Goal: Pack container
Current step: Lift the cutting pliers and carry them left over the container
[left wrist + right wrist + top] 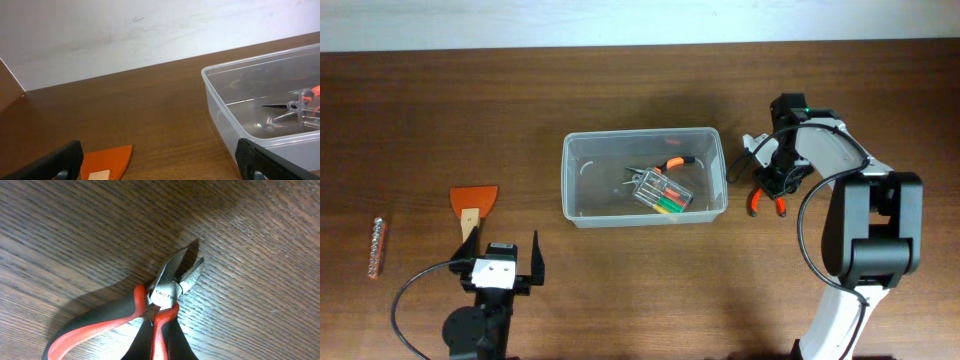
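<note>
Currently, the right arm is stretched beside the right end of the clear container [570, 185], its wrist bent down so that the right gripper [772, 172] is poised low over red-and-black pliers [165, 292] lying on the wooden table [640, 300]. Its jaws are closed; the pliers are pinched between them. The container is set at mid-table. The left gripper [506, 243] is spread wide near an orange scraper [474, 200].

Robot lab bench setup. Bare dark wood-grain worktop [620, 300] against plain white wall [125, 35]. Left arm [480, 325] and right arm [865, 235] based at near edge, black cable [397, 305] looping loose. Test props spread singly: pliers [165, 292], orange scraper [473, 203], clear container [566, 180].
</note>
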Robot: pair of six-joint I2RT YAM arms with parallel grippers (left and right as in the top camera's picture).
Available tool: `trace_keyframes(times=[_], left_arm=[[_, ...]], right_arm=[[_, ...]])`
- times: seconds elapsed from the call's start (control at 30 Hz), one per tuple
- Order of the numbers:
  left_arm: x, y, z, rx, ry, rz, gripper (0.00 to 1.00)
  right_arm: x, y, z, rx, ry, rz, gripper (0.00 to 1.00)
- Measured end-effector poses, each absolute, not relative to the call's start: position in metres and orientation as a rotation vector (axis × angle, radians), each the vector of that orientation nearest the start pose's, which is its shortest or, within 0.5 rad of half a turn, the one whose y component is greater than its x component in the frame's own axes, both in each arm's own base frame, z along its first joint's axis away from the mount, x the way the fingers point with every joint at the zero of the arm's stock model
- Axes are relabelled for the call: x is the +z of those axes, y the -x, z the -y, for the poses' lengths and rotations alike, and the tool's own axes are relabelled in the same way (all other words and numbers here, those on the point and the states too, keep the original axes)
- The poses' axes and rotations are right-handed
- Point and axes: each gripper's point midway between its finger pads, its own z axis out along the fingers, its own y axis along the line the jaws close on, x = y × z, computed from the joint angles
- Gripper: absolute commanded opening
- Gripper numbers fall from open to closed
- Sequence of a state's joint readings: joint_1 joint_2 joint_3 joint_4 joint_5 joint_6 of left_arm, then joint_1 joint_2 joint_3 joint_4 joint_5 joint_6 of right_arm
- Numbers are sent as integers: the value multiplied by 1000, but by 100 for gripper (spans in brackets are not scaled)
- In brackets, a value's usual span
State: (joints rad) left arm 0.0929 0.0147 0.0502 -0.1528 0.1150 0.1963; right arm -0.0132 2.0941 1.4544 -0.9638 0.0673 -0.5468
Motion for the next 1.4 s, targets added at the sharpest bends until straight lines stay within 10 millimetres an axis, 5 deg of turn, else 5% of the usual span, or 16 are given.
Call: trace_keyframes(times=[0.33,0.8,1.13,1.4], left_arm=[[157,-243,-3,120,-173,-1680,99],[157,-243,-3,120,-173,-1680,99],[157,-243,-3,120,-173,-1680,99],[157,-243,-3,120,-174,-1680,99]], right_arm=[[15,-395,36,-179,742,-3088,4],[103,-441,48,-203,589,-2976,4],[194,-450,6,6,624,-2828,4],[212,-441,-71,86,842,-2749,4]])
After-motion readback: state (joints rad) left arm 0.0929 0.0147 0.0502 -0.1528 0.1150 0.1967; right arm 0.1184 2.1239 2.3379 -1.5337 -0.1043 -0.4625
